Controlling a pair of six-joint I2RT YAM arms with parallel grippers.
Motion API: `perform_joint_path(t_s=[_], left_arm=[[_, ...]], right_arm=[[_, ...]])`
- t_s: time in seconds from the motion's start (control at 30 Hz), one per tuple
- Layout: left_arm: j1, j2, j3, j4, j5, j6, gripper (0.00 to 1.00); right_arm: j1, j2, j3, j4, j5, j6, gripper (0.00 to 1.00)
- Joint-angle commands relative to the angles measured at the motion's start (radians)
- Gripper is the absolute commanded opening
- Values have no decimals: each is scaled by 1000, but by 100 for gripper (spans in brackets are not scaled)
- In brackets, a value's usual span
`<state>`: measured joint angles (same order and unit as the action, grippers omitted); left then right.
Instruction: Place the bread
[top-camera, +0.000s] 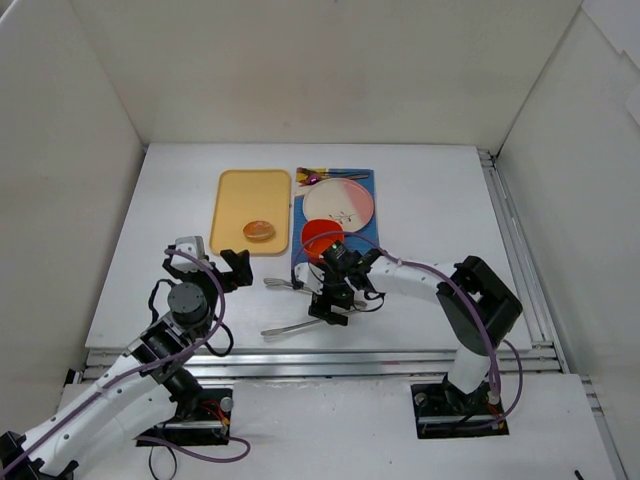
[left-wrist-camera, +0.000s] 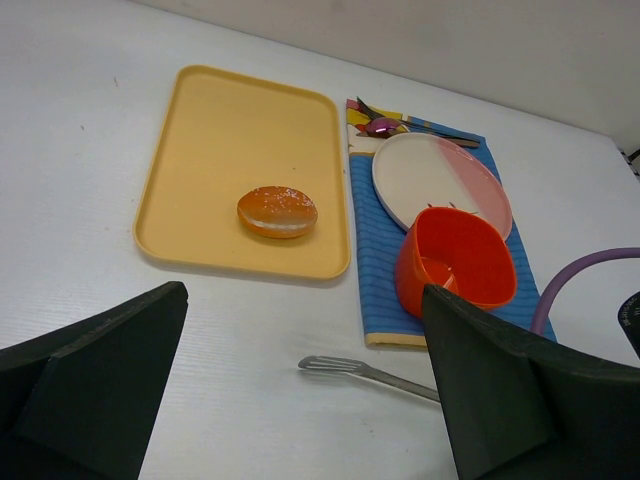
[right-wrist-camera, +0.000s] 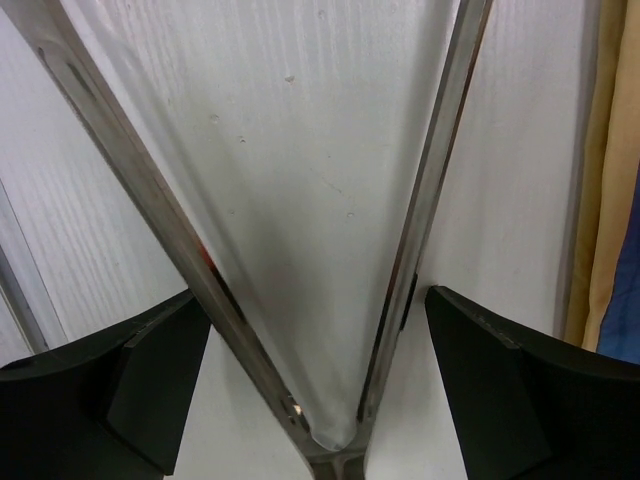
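The bread (left-wrist-camera: 277, 211) sits on the tray (left-wrist-camera: 230, 130), in its near half and toward the right rim, dome up and clear of the walls. My left gripper (left-wrist-camera: 303, 300) hangs over the table just short of the tray's near edge, fingers spread wide and holding nothing. My right gripper (right-wrist-camera: 310, 295) is off the tray's near right corner. It grasps the tongs (right-wrist-camera: 440, 150) by both arms close to the hinge without pinching them together, so the arms fan out toward the tray.

I judge the bun light and soft, so a hard squeeze would dent it. The top looks glossy, and tips set high on the dome would likely slide off. I'd take it low, across its widest part on the paler edge, one tip on each side, closing only until it lifts. Being so light, it could skid across the tray if one tip touches first. The cup (left-wrist-camera: 455, 260) stands just past the tray's right rim, so I'd keep the swing wide of it.
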<state>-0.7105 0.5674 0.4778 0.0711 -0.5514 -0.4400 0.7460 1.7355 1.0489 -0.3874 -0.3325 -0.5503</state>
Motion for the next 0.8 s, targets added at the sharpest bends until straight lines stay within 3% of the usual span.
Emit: perform_joint_path(t_s=[0.0, 0.2, 0.37, 0.47, 0.77], left_arm=[[8, 5, 18, 52, -8, -3, 99], [8, 5, 21, 52, -8, -3, 99], [8, 5, 21, 48, -8, -6, 99], [8, 2, 21, 47, -10, -9, 99], [8, 5, 13, 48, -33, -16, 99]], right_arm=[[4, -5, 33, 22, 18, 10, 72], [18, -17, 26, 22, 55, 26, 52], [39, -28, 23, 22, 85, 41, 49], [68, -47, 20, 21, 141, 55, 42], [151, -169, 23, 16, 294, 116, 42]])
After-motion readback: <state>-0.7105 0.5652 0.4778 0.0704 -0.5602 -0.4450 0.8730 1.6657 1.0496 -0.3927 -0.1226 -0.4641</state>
